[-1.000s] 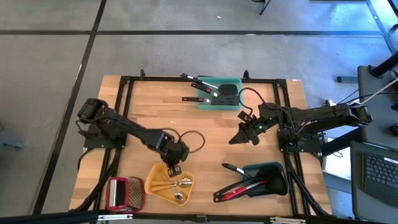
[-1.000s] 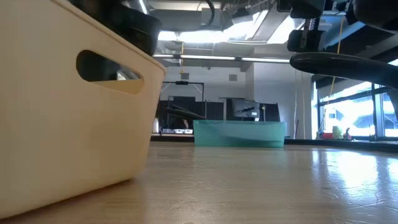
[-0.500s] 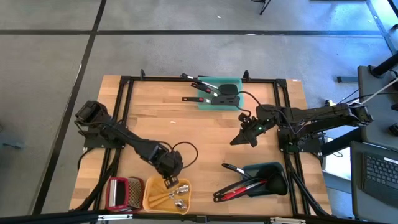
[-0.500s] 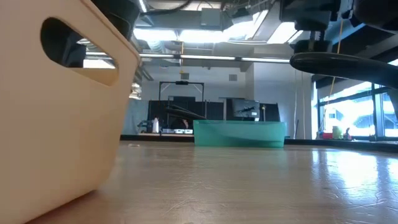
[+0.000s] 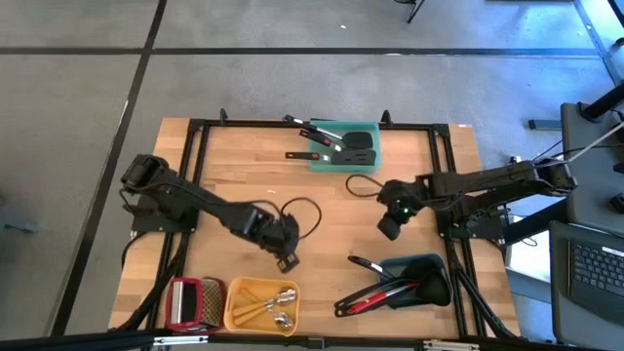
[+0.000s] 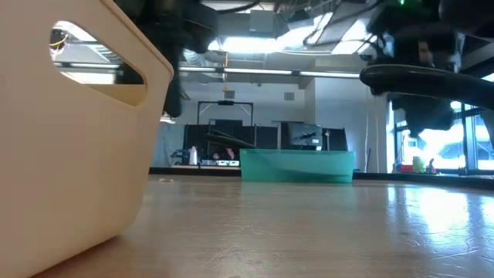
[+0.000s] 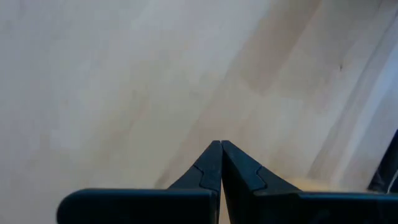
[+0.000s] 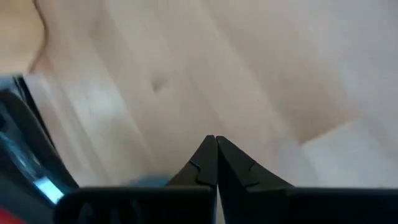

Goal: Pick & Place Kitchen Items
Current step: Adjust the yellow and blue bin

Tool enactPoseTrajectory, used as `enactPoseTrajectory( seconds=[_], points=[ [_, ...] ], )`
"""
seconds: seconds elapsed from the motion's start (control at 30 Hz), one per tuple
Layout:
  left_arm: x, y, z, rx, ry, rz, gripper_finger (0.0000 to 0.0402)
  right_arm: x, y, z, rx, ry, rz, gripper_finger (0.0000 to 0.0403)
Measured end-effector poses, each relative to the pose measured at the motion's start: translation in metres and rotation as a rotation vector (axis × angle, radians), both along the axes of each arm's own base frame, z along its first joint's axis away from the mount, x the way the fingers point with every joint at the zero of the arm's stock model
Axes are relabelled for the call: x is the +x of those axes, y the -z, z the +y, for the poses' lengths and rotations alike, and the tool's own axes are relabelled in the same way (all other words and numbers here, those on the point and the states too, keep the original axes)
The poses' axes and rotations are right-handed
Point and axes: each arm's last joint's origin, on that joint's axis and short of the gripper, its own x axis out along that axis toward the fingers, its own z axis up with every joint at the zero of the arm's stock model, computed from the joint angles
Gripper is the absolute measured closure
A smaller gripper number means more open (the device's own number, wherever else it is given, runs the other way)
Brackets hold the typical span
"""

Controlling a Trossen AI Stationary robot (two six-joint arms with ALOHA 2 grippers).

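Observation:
Both grippers hang shut over bare table and hold nothing. My left gripper (image 5: 288, 263) (image 7: 221, 146) is just beyond the far right corner of the yellow tray (image 5: 261, 303), in which shiny small spoons (image 5: 283, 298) and wood-handled tools lie. My right gripper (image 5: 387, 232) (image 8: 216, 140) points down at mid-table, on the far side of the grey-blue tray (image 5: 421, 278). Black and red long-handled utensils (image 5: 375, 292) rest in that tray, their handles sticking out over its left end. More black utensils (image 5: 324, 137) lie in and across the teal tray (image 5: 349, 148) at the far edge.
A red-framed grater (image 5: 193, 301) lies left of the yellow tray at the near edge. A black frame (image 5: 200, 132) runs round the tabletop. Loose cables loop beside each wrist. In the low view the yellow tray (image 6: 69, 139) fills the left foreground, with open wood between the trays.
The yellow tray has slid toward the near edge and turned from slanted to square with it, my left gripper at its far rim. That gripper then rose and drew back toward the far right. My right gripper has tipped steeply downward and sunk well down toward the table.

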Motion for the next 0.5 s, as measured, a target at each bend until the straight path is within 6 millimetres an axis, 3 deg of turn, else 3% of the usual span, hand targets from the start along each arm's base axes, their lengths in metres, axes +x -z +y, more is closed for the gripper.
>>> enactPoseTrajectory(
  seconds=[0.2, 0.5],
  points=[
    [0.007, -0.001, 0.013, 0.019, -0.001, -0.033, 0.04, -0.007, 0.02, 0.019, 0.094, -0.049, 0.14, 0.0401],
    [0.007, -0.002, 0.013, 0.045, 0.012, -0.042, 0.04, -0.031, 0.031, 0.037, 0.112, 0.117, 0.41, 0.0401]
  ],
)
